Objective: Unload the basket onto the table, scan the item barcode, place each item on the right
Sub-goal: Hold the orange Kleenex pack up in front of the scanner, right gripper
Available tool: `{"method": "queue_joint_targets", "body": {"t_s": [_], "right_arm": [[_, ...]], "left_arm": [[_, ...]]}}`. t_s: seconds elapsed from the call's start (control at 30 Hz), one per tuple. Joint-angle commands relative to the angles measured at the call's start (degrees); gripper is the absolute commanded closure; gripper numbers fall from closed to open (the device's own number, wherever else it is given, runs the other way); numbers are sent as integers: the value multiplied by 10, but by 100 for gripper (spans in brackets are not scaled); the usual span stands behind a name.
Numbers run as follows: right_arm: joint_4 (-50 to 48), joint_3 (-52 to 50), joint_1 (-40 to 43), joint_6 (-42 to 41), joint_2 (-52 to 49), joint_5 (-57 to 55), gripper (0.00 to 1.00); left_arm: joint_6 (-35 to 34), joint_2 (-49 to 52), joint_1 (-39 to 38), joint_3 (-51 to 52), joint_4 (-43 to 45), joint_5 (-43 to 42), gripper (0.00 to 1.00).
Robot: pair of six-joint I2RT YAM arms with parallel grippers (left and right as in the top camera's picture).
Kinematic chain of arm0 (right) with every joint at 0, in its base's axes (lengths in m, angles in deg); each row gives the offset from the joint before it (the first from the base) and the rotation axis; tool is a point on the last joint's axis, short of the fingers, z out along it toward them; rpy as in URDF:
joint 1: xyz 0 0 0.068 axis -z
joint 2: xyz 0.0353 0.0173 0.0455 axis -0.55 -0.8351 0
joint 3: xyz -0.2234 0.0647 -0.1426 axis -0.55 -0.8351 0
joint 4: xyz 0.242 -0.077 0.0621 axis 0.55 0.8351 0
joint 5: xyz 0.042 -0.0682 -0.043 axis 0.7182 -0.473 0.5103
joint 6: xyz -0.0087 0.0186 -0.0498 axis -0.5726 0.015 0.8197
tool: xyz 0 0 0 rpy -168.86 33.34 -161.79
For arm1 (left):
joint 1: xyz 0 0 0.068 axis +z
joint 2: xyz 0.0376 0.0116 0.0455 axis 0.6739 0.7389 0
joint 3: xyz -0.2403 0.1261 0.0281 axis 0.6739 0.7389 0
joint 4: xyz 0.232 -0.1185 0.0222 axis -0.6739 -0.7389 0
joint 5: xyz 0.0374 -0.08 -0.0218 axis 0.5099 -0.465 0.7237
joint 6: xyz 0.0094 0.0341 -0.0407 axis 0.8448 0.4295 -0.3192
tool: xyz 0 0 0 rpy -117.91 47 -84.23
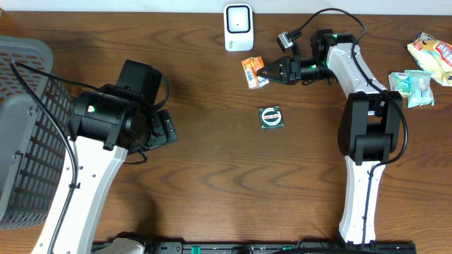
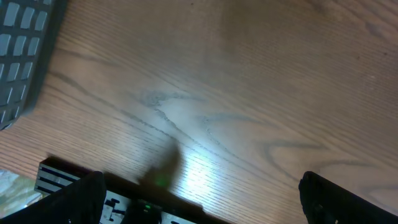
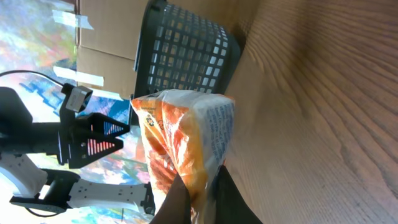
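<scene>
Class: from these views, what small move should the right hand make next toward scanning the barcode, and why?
Probably carry the orange packet closer to the white scanner and turn its printed side toward it. The right hand is shut on the packet, which sits beside the scanner but not in front of it.

I work over a brown wood-grain table (image 1: 212, 190) whose boards catch a pale glare (image 2: 193, 171) of light, with taped cardboard boxes (image 3: 106, 56) standing beyond it.
</scene>
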Motion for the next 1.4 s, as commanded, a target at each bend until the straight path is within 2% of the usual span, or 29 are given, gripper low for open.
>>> {"method": "queue_joint_targets", "body": {"t_s": [0.0, 0.2, 0.33, 0.47, 0.63, 0.93, 1.0, 1.13, 1.37], "right_arm": [[-1, -4, -5, 13, 19, 7, 99], [-1, -4, -8, 13, 19, -12, 99], [-1, -4, -22, 12, 19, -90, 99], [-15, -3, -48, -44, 19, -270, 99], [-67, 9, -80, -201, 22, -527, 99], [-100, 102, -141, -208, 22, -834, 99], [-137, 109, -159, -198, 22, -902, 99], [-231, 106, -195, -110, 22, -1038, 99], [-420, 89, -226, 44, 21, -1121, 99]], "left_arm": [[-5, -3, 2, -3, -2, 2, 2], [-5, -3, 2, -3, -2, 2, 2], [-5, -3, 2, -3, -2, 2, 3], [-5, -3, 2, -3, -2, 2, 2], [-5, -3, 2, -3, -2, 2, 3], [-5, -3, 2, -3, -2, 2, 3], [-5, -3, 2, -3, -2, 2, 2], [-5, -3, 2, -3, -2, 2, 2], [-5, -3, 2, -3, -2, 2, 2]]}}
